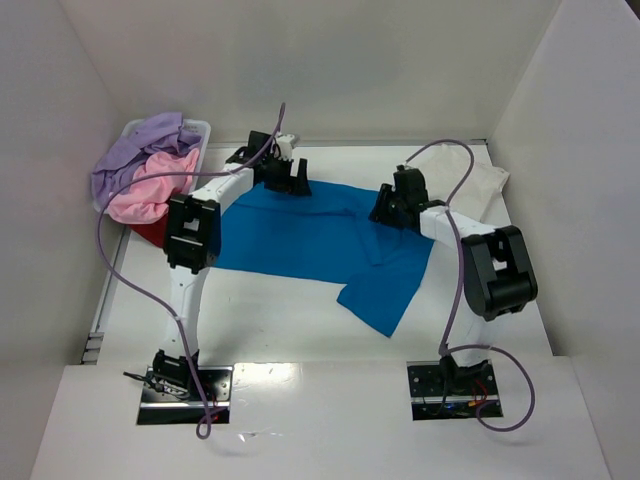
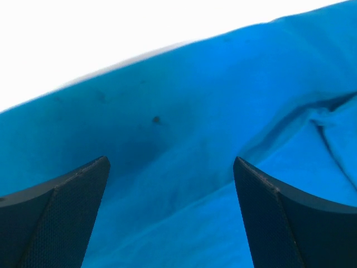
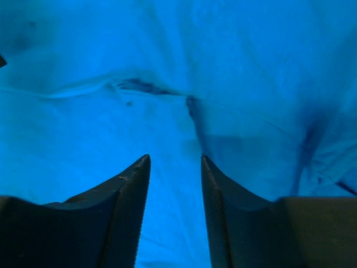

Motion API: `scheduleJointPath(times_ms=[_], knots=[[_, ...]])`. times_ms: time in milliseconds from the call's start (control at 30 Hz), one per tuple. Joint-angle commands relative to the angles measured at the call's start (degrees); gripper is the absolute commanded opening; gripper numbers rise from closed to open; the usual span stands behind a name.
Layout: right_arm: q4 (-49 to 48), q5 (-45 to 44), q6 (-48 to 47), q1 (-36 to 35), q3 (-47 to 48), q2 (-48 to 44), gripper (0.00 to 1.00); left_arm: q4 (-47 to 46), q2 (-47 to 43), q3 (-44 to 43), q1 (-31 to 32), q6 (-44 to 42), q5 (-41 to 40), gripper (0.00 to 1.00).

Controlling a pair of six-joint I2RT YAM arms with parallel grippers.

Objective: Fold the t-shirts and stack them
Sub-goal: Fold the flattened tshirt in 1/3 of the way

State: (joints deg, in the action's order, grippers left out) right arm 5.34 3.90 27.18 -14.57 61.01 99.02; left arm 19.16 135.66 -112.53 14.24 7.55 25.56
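Pointing down at the blue shirt point(image 1: 300, 240), the left gripper point(image 2: 170, 162) has jaws wide apart at its far edge, the right gripper point(image 3: 175, 159) jaws narrowly apart.

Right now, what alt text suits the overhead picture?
A bright blue cloth t-shirt lies on the white table, the left gripper at its far edge, the right gripper over its right side. A white plastic basket at left holds a lavender shirt and a pink shirt.

I see bare table point(image 1: 290, 320) on the near side of the blue shirt point(image 1: 300, 235), so there is room to pass. On the far left the basket point(image 1: 203, 127) (piled high with a lavender shirt point(image 1: 130, 155) and a pink shirt point(image 1: 150, 190)) blocks the way. The white shirt point(image 1: 480, 185) fills the far right corner.
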Motion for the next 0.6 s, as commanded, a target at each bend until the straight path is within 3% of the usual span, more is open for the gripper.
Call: scheduleJointPath(times_ms=[0,367,567], knots=[[-4.29,-2.05,-0.46,0.24,4.82,2.75,0.46,-1.23,0.93,-2.17,-0.09,1.33,-0.25,0.99],[-6.75,-1.00,-2.21,0.24,7.72,8.72,0.57,-1.23,1.45,-1.02,-0.09,-0.26,-1.30,0.99],[-5.70,2.42,-2.22,0.24,10.35,12.24,0.41,-0.09,2.68,-1.55,-0.62,0.80,-1.31,0.99]])
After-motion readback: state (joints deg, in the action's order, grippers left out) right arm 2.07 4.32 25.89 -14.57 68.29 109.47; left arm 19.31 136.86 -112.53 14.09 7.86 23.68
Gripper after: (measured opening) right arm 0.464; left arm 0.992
